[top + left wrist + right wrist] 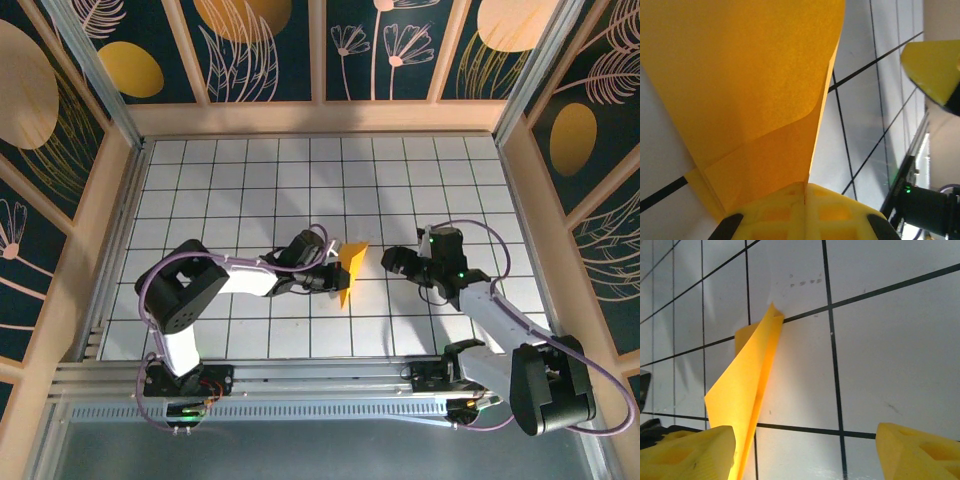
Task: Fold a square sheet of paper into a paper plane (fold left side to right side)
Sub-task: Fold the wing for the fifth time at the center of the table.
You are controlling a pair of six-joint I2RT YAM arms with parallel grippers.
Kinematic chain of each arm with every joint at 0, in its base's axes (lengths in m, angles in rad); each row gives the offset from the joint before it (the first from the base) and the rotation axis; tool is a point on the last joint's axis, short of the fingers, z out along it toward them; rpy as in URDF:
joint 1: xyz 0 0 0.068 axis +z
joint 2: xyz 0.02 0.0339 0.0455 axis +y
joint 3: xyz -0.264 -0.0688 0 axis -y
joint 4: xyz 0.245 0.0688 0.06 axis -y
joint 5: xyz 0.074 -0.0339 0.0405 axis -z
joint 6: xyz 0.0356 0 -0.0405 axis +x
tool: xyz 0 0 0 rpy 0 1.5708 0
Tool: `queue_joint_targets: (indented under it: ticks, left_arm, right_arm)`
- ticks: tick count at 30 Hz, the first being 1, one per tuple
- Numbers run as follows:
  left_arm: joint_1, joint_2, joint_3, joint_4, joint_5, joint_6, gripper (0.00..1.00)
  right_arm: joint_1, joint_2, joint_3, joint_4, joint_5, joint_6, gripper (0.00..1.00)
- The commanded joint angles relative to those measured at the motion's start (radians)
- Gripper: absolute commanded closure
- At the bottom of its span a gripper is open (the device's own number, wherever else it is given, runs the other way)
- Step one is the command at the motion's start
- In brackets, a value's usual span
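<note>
The left fingers [790, 217] pinched the thin folded orange-yellow sheet of paper [350, 268], raised off the white gridded bench [250, 180], while the right fingers [920, 452] stood spread nearby.

On my left wrist camera the sheet of paper [750, 75] runs off the top and left edges, and the left gripper [805, 197] pinching it is cropped by the bottom edge.

One thin, orange-yellow, folded sheet of paper [349, 268] is counted at frame centre. Two black-and-white robot arms are recorded: left arm [185, 292] lower left, right arm [495, 315] lower right.
</note>
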Motion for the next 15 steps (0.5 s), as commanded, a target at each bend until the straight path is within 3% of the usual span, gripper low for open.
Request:
queue_joint_targets:
  ticks: [1, 6, 15]
  left_arm:
    - [0.019, 0.034, -0.030, 0.173, 0.076, -0.105, 1.00]
    - [0.027, 0.073, -0.055, 0.294, 0.110, -0.177, 1.00]
    - [0.041, 0.111, -0.104, 0.483, 0.136, -0.282, 1.00]
  right_arm:
    - [-0.002, -0.006, -0.036, 0.103, -0.069, 0.063, 0.27]
    - [0.027, 0.029, -0.057, 0.198, -0.092, 0.125, 0.31]
    - [0.102, 0.151, -0.054, 0.332, -0.087, 0.215, 0.48]
